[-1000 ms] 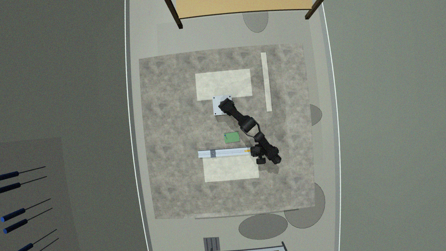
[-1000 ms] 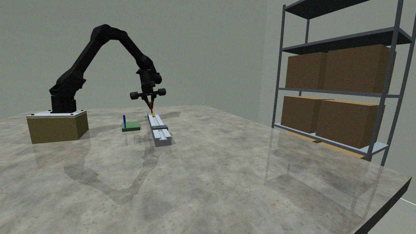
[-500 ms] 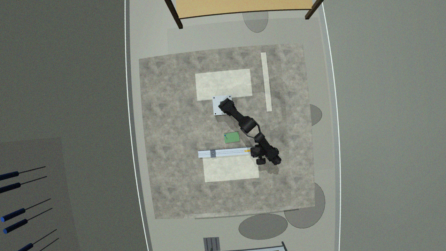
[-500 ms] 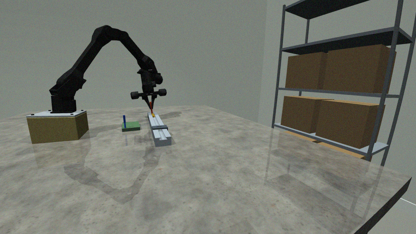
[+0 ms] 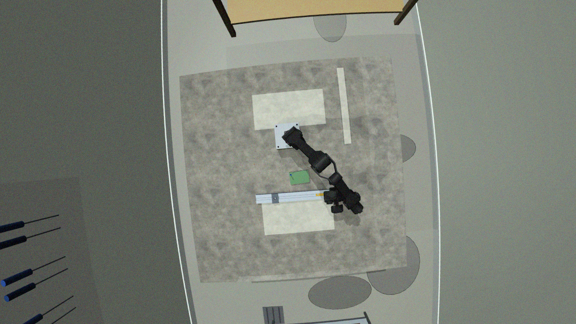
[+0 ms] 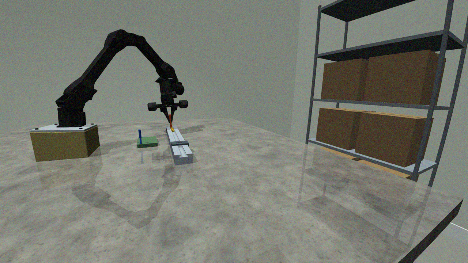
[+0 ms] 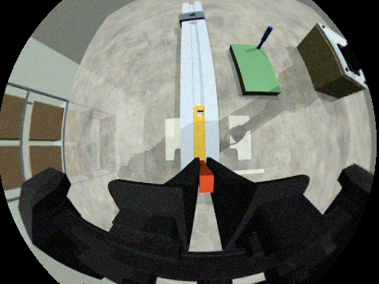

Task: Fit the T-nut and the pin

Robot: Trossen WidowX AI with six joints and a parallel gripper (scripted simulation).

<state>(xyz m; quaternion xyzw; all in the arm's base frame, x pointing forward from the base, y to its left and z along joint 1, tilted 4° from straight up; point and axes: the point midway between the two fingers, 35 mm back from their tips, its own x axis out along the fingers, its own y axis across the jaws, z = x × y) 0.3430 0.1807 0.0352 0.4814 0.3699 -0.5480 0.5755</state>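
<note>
Tool (image 7: 202,161) grips handle (image 7: 206,183), hidden from above

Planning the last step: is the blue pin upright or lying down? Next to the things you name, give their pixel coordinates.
Upright, leaning slightly: the blue pin (image 6: 140,136) (image 7: 265,37) rises from one corner of the green tray (image 6: 148,141) (image 7: 256,70).

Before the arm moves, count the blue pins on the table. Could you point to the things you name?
1: the slim blue pin (image 5: 290,174) (image 6: 140,136) (image 7: 266,36) stands in the green rectangular tray (image 5: 301,177) (image 6: 149,141) (image 7: 257,71), at the end nearer the dark grey bracket (image 5: 275,200) (image 6: 185,143) (image 7: 185,17). No other shows, though the arm could hide one.
</note>
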